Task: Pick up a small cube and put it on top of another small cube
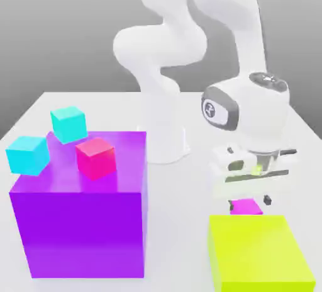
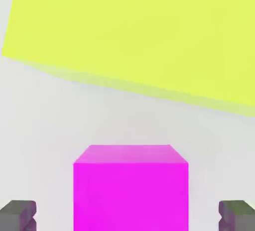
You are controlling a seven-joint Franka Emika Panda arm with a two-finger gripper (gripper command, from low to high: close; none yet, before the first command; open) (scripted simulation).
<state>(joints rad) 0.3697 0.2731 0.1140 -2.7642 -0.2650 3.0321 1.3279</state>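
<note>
The white two-finger gripper (image 1: 249,197) hangs pointing down over the table with its jaws spread as wide as they go and nothing between them gripped. In the hand view its two dark grey fingertips (image 2: 19,215) stand well clear of either side of the small bright magenta cube (image 2: 131,187), with bare table visible in both gaps.

That small magenta cube (image 1: 246,207) sits on the white table (image 1: 182,190) directly under the hand, just beside the far edge of the large yellow-green block (image 1: 258,253), which lies on the exterior view's right.

It looks like a rigid, light, smooth-faced block, so it should neither deform nor need much force, though flat slick sides could slip if pinched off-centre. The best hold, as I judge it, is on the two opposite vertical faces that the fingers already flank, around mid-height, squarely.

On the exterior view's left, the big purple block (image 1: 82,221) carries a small crimson-pink cube (image 1: 95,157) and two small cyan cubes (image 1: 68,124), well apart from the hand.
</note>
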